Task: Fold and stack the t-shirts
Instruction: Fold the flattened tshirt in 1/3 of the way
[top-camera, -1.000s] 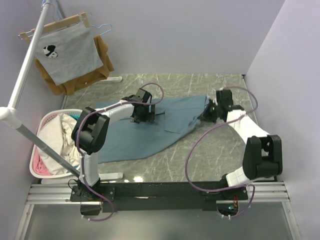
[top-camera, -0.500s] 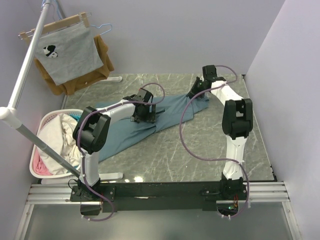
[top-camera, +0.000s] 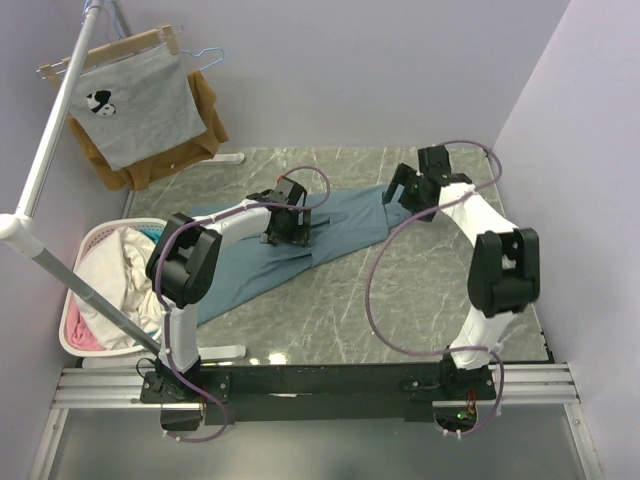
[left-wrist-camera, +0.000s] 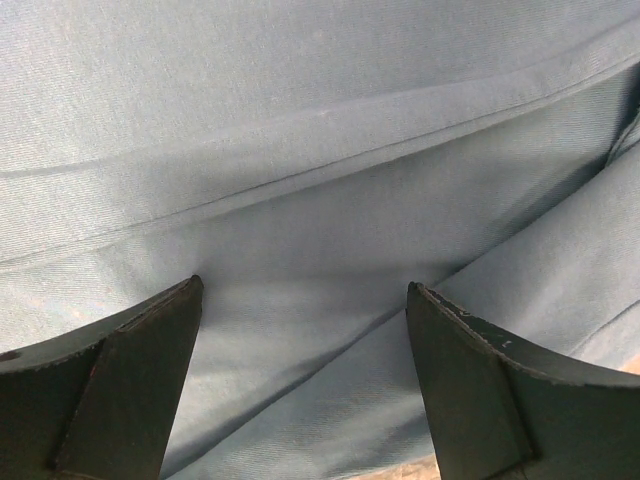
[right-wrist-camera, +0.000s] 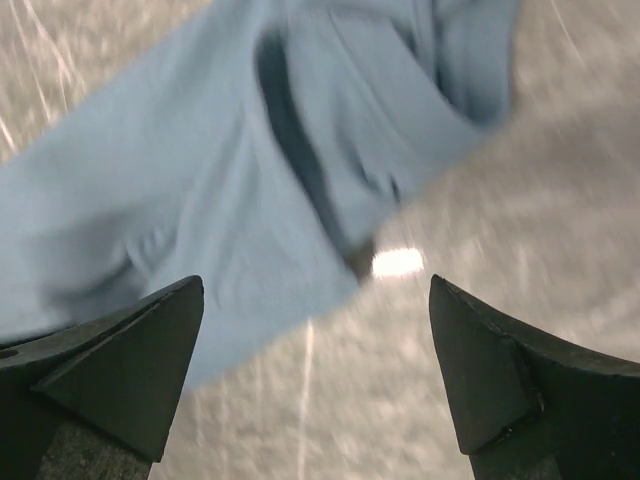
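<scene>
A dusty teal-blue t-shirt (top-camera: 330, 232) lies folded over in a long band across the grey marble table (top-camera: 420, 300). My left gripper (top-camera: 290, 226) (left-wrist-camera: 303, 300) rests low over the middle of the shirt (left-wrist-camera: 320, 130), jaws open, only creased cloth between them. At the shirt's right end, my right gripper (top-camera: 405, 188) (right-wrist-camera: 315, 300) hangs open above the rumpled end of the shirt (right-wrist-camera: 250, 190) and bare marble, holding nothing.
A white laundry basket (top-camera: 75, 262) with pale clothes stands at the left table edge. A grey printed shirt (top-camera: 135, 105) and a brown garment (top-camera: 205, 115) hang on a rack at the back left. A slanted white pole (top-camera: 45, 150) crosses the left side.
My right gripper carried the shirt's right side toward the back, folding it over, then opened and let the cloth drop. The left gripper stayed put, open.
</scene>
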